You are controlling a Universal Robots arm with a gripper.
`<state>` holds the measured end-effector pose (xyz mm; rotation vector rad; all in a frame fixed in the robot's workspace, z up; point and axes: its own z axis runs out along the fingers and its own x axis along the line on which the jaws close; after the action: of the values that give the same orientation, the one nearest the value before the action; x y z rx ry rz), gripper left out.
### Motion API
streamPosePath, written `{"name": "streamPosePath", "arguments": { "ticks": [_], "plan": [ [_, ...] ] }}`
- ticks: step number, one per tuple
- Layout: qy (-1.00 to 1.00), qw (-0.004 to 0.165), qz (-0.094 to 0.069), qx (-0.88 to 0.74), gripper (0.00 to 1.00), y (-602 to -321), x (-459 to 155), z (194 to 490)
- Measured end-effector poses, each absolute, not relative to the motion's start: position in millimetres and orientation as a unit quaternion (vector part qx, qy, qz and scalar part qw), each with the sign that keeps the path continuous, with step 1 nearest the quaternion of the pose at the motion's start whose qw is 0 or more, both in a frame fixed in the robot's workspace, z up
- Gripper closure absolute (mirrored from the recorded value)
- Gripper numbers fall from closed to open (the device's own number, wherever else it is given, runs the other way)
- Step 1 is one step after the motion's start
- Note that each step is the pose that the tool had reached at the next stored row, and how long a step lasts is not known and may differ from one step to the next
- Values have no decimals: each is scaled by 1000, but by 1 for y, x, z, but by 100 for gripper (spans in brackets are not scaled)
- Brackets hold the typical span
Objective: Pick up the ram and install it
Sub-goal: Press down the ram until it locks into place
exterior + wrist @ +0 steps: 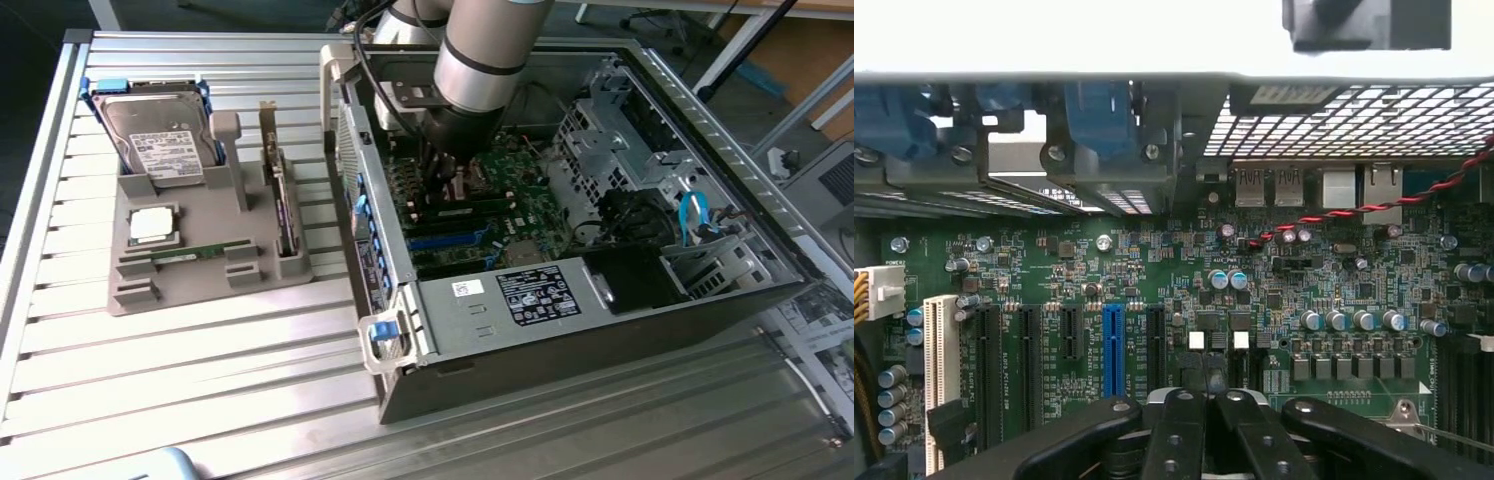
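Hand (1204,400) shut above motherboard (1154,270); one ram (198,252) on holder (200,285)

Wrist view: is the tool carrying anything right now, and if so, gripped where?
Nothing held. The tool is shut with its fingers together above the motherboard, no stick between them. One ram stick lies in the grey holder outside the case.

Ribbed, brushed-aluminium table (200,380), dully reflective, under a matt grey plastic parts holder (200,285) beside the open steel computer case (561,300) with its satin bare-metal panels. On the holder, a slim green circuit-board ram stick (196,253), a glossy silver metal hard drive (158,140) and a shiny square processor (152,224). Inside the case, matt green motherboard (1154,270) with glossy blue plastic slot (1113,350); black matt gripper (1204,398), pressed together.
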<state>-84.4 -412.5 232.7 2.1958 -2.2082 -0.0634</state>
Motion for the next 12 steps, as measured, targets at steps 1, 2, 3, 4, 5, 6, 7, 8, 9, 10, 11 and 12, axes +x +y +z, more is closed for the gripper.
{"name": "streamPosePath", "arguments": {
  "ticks": [1, 2, 3, 4, 5, 6, 7, 8, 9, 10, 11, 12],
  "plan": [
    [-709, 13, -20, 705, 89, -412, -84, 233],
    [-709, 13, -20, 705, 89, -412, -84, 232],
    [-709, 13, -20, 705, 89, -412, -84, 232],
    [-709, 13, -20, 705, 89, -412, -84, 232],
    [-709, 13, -20, 705, 89, -412, -84, 232],
    [-709, 13, -20, 705, 89, -412, -84, 232],
    [-709, 13, -20, 705, 89, -412, -84, 232],
    [-709, 13, -20, 705, 89, -412, -84, 232],
    [-709, 13, -20, 705, 89, -412, -84, 231],
    [-709, 13, -20, 705, 89, -412, -84, 231],
    [-709, 13, -20, 705, 89, -413, -84, 231],
    [-709, 13, -20, 705, 89, -413, -84, 231]
  ]
}}
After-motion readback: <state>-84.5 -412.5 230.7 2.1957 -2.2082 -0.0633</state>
